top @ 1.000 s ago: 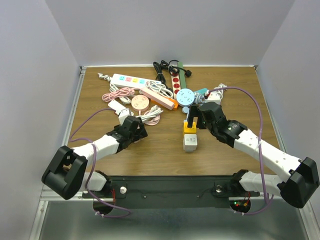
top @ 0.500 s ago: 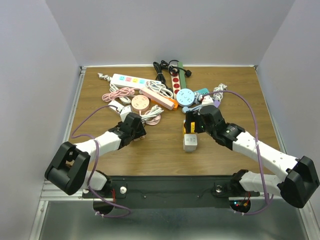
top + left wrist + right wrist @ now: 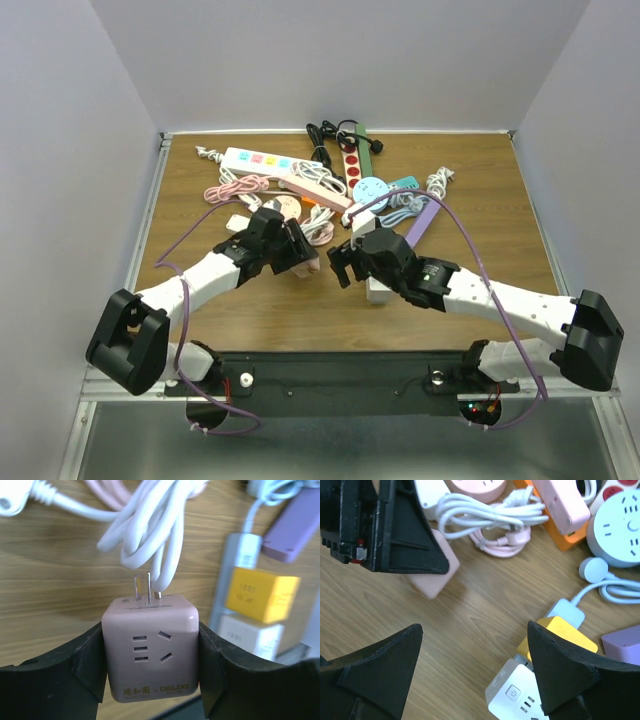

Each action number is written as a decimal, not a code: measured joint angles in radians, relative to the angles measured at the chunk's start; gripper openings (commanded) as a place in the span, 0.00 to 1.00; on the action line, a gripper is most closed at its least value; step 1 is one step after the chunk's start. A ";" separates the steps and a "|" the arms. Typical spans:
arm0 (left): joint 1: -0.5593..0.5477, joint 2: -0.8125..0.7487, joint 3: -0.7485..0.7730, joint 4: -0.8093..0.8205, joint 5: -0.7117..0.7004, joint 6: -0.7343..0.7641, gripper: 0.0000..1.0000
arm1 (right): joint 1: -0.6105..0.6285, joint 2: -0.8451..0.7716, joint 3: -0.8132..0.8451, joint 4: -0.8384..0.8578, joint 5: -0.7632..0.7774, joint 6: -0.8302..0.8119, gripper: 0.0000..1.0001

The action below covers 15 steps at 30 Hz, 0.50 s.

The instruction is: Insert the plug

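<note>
The plug is a pink cube adapter [image 3: 150, 647] with three metal prongs on its far face. My left gripper [image 3: 150, 652] is shut on its two sides and holds it over the wood near the table's middle [image 3: 305, 262]. The grey power strip [image 3: 239, 560] lies to its right, carrying a yellow cube [image 3: 260, 592] and a white cube [image 3: 250, 632]. My right gripper [image 3: 474, 627] is open over bare wood, with the yellow cube [image 3: 557, 635] and white cube [image 3: 517, 697] beside its right finger. The pink cube [image 3: 435, 577] shows ahead of it on the left.
At the back lies a pile of strips and cables: a white strip with coloured sockets [image 3: 255, 160], a red-socket strip [image 3: 352, 162], a round blue socket [image 3: 370, 188], a purple strip [image 3: 420, 222] and coiled white cable [image 3: 150, 530]. The two grippers stand close together.
My left gripper has closed on the pink cube and carried it right, toward the middle. My right gripper has moved left, off the yellow cube, with its jaws somewhat narrower.
</note>
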 measured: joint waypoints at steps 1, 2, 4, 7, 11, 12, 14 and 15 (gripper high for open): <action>0.000 -0.001 0.023 -0.012 0.024 -0.016 0.00 | 0.007 0.002 0.004 0.005 0.004 -0.008 0.90; 0.000 -0.001 0.039 -0.016 0.040 -0.027 0.00 | 0.013 0.004 0.013 0.011 0.008 -0.023 0.90; 0.000 -0.001 0.079 -0.028 0.084 -0.055 0.00 | 0.028 0.010 0.031 0.023 0.016 -0.042 0.90; 0.000 0.007 0.143 -0.052 0.144 -0.086 0.00 | 0.051 0.015 0.051 0.036 0.032 -0.071 0.90; 0.000 0.023 0.204 -0.060 0.198 -0.115 0.00 | 0.085 0.039 0.075 0.050 0.050 -0.100 0.90; 0.000 0.025 0.213 -0.061 0.206 -0.121 0.00 | 0.089 0.044 0.077 0.051 0.053 -0.104 0.90; 0.000 0.033 0.229 -0.070 0.235 -0.135 0.00 | 0.096 0.061 0.084 0.053 0.065 -0.119 0.90; 0.000 0.041 0.239 -0.072 0.244 -0.140 0.00 | 0.099 0.069 0.087 0.055 0.071 -0.126 0.90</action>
